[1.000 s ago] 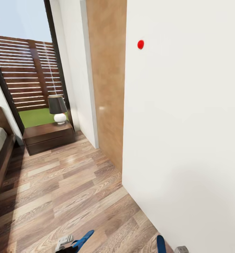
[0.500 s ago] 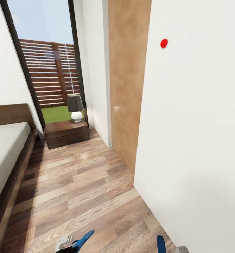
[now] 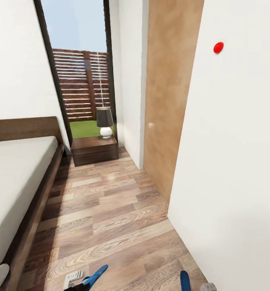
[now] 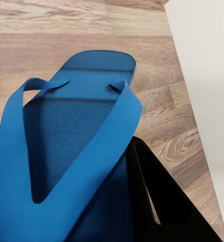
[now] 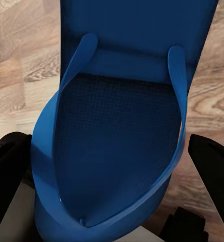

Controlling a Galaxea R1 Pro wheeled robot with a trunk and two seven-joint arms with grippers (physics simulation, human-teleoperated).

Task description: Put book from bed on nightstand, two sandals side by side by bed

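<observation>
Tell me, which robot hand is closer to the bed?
The left. The left gripper, holding a blue sandal, is nearer the bed; the right gripper, holding the other sandal, is by the white wall.

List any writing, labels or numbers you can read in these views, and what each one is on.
None: no words, numbers or brand marks can be read.
The red dot on the white wall is plain.
Both blue sandals show bare soles and straps.
The lamp and nightstand carry no marks.
</observation>
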